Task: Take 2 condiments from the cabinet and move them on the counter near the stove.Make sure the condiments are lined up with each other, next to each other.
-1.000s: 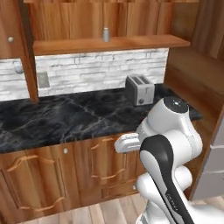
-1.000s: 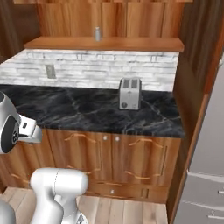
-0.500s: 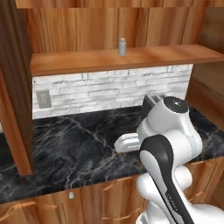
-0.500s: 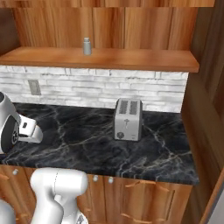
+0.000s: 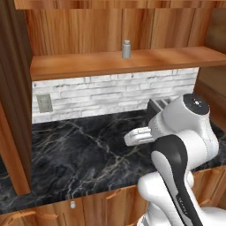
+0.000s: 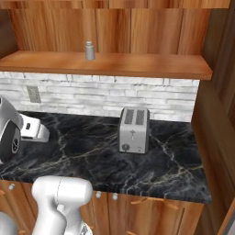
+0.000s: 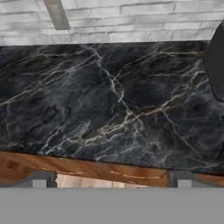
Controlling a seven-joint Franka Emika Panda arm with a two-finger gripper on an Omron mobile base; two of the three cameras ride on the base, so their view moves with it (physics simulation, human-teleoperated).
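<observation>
Black marble with pale and golden veins forms the tabletop (image 5: 88, 154), running under a white brick backsplash (image 5: 110, 95) that carries a grey wall outlet (image 5: 44, 103). Above the bricks a reddish-brown plank shelf (image 5: 110, 64) of the cabinet (image 6: 114, 27) spans the wall, backed by vertical wooden panels. On that shelf stands the shaker (image 5: 126, 49), small, grey-white and upright with a rounded cap; in the left base view it sits at about 12 o'clock from the arm (image 5: 181, 145), and in the right base view the shaker (image 6: 90, 50) is at roughly 11 o'clock from the toaster (image 6: 134, 130). The silver toaster stands on the tabletop near the backsplash, its two slots facing up; in the left base view the arm's white shoulder hides most of it. The arm is folded low in front of the tabletop, well apart from the shelf. In the hand view the gripper (image 7: 111, 183) looks down over the tabletop's front edge, its two fingertips (image 7: 39, 183) wide apart at the bottom with nothing between them, so it is released. Brown wooden doors (image 6: 151, 211) with small knobs sit below the tabletop.
</observation>
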